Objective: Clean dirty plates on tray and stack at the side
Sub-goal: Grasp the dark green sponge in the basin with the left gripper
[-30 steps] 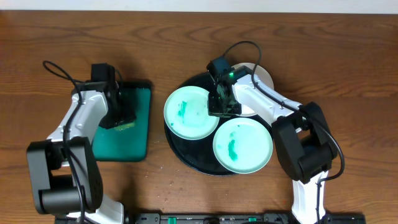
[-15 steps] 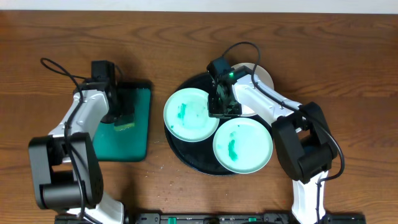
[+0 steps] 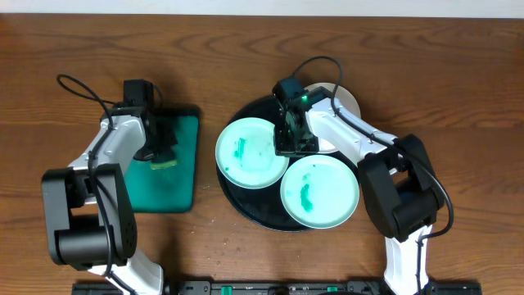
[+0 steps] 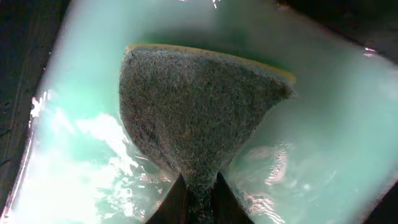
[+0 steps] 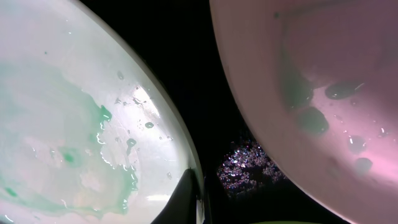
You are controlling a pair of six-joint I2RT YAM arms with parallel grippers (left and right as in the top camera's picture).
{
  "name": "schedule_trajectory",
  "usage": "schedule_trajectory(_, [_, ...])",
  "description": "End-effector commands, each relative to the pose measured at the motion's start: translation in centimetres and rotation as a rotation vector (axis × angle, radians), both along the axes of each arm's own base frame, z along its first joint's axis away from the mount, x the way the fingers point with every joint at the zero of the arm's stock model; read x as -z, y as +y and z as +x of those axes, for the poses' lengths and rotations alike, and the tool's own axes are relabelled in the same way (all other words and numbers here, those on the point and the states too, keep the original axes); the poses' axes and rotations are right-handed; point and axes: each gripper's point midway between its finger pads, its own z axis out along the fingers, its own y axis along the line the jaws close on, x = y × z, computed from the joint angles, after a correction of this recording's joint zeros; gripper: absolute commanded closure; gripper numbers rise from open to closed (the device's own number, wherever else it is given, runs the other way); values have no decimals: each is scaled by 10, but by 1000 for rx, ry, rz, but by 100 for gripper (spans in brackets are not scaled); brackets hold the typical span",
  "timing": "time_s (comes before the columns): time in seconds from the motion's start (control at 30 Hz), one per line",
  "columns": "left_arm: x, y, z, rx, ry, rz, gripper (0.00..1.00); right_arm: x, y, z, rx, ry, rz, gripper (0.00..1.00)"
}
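Note:
The round black tray (image 3: 255, 111) holds three dirty plates. The left plate (image 3: 246, 152) has green smears, and my right gripper (image 3: 288, 144) is shut on its right rim. In the right wrist view that rim (image 5: 155, 118) runs between my fingers, one fingertip (image 5: 183, 199) lying on top. A second smeared plate (image 3: 319, 192) lies at the front right. The third plate (image 3: 345, 102) is partly hidden under my right arm. My left gripper (image 3: 162, 156) is shut on a dark sponge (image 4: 193, 106) over the green rectangular tray (image 3: 168, 192).
The green tray's wet floor (image 4: 323, 124) fills the left wrist view. Bare wooden table (image 3: 458, 98) stretches to the right of the black tray and along the back. Black cables loop above both arms.
My left gripper has closed on the sponge, and the left arm has shifted slightly. The right arm and the plates have not moved.

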Motion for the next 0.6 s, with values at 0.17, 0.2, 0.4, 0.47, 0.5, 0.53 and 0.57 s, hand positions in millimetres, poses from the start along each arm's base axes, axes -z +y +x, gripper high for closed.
schedule_trajectory(0.17, [-119, -26, 3, 117, -307, -85, 93, 16, -10, -9, -23, 42, -46, 99])
schedule_trajectory(0.2, [-132, -27, 1, 139, -337, -74, 93, 16, -10, -9, -26, 41, -45, 99])
schedule_trajectory(0.4, [-195, -19, -12, 194, -512, 72, 93, 16, -9, -7, -27, 31, -40, 99])
schedule_trajectory(0.47, [-211, -19, -16, 218, -558, 108, 93, 16, -9, -7, -27, 31, -40, 99])
schedule_trajectory(0.5, [-217, -19, -17, 229, -578, 120, 93, 16, -9, -7, -27, 32, -40, 99])
schedule_trajectory(0.53, [-225, -18, -18, 226, -600, 138, 93, 16, -9, -7, -30, 31, -40, 99])
schedule_trajectory(0.57, [-231, -17, -20, 224, -619, 154, 93, 16, -9, -7, -32, 31, -40, 99])
